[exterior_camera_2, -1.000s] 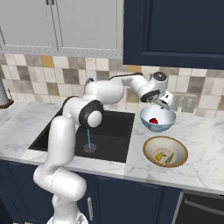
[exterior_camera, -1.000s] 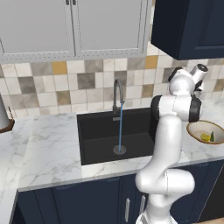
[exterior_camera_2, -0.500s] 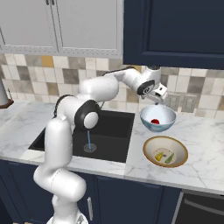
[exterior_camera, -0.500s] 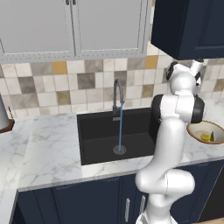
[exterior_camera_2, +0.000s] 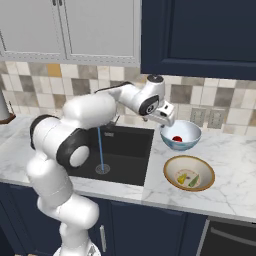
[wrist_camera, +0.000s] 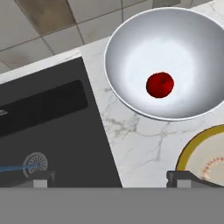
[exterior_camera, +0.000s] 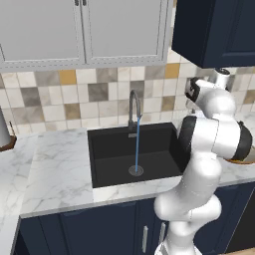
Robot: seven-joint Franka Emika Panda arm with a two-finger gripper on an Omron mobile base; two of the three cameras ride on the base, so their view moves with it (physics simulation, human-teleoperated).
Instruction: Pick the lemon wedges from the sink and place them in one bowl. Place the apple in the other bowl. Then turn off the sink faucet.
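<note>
Hand view: gripper [wrist_camera: 109, 178] gaping wide, empty; apple [wrist_camera: 159, 85] sitting in pale blue bowl [wrist_camera: 131, 39]. Faucet [exterior_camera: 133, 107] running; risk: clipping bowl swinging back.

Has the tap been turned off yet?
No, a thin blue stream of water runs from the faucet down to the drain in the sink.
</note>
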